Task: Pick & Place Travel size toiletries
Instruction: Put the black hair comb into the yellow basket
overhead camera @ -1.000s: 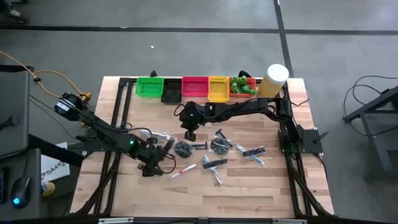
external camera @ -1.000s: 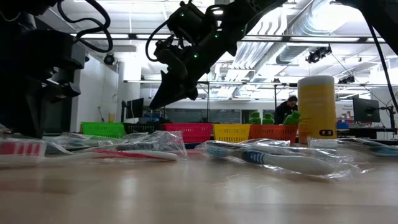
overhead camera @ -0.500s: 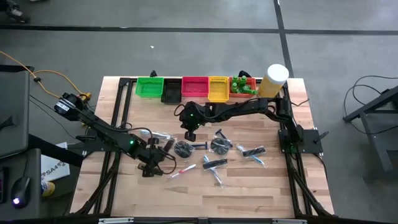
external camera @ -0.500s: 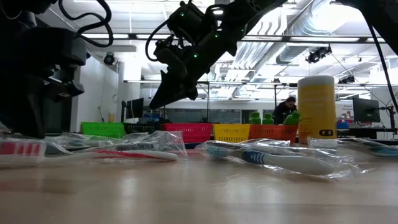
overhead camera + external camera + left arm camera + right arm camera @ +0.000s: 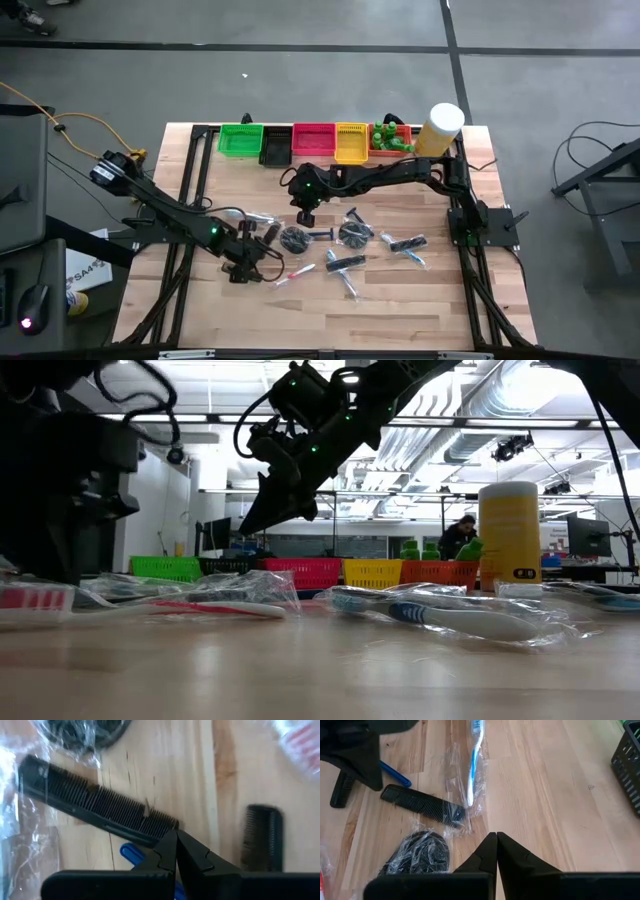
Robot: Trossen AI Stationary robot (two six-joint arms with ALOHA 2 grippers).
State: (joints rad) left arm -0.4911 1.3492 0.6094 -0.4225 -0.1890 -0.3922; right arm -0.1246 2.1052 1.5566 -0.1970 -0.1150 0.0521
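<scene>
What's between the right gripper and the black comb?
Bare wood and some crinkled clear wrap at the comb's near end lie between the right gripper and the comb, as the right wrist view shows; the wrapped disc sits off to one side.

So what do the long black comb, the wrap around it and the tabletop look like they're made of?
Long black comb: looks like matte black moulded plastic, with fine even teeth on a straight spine. Wrap: thin clear film, probably plastic, crinkled and catching glare. Tabletop: light wood planks with visible grain and seams, a smooth finish with a slight sheen; whether solid or veneer cannot be told.
</scene>
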